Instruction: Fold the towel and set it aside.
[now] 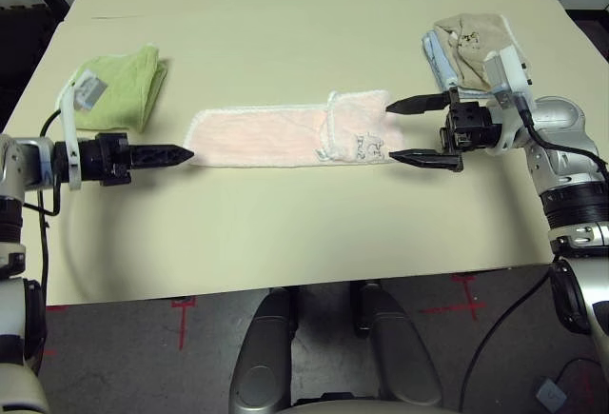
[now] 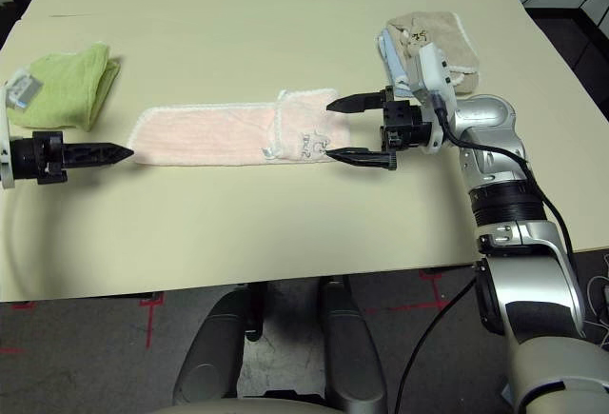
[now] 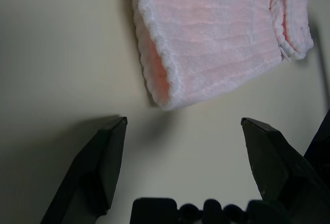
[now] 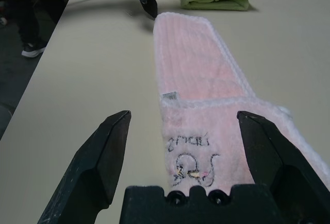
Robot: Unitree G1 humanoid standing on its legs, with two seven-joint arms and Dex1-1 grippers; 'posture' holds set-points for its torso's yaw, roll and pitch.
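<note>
The towel (image 1: 276,135) is pale pink and lies in a long narrow folded strip across the middle of the table. Its right end is flapped over, showing a white tag (image 4: 170,97) and a faint drawing (image 4: 193,162). My right gripper (image 1: 391,131) is open at that end, one fingertip on each side of the towel's edge and nothing held. My left gripper (image 1: 183,155) stands open just off the towel's left end (image 3: 165,87), a small gap away, low over the table.
A folded light green towel (image 1: 124,86) lies at the back left, behind my left arm. Beige and blue folded towels (image 1: 466,41) sit at the back right, behind my right wrist. A person's legs (image 4: 26,13) stand beside the table's left edge.
</note>
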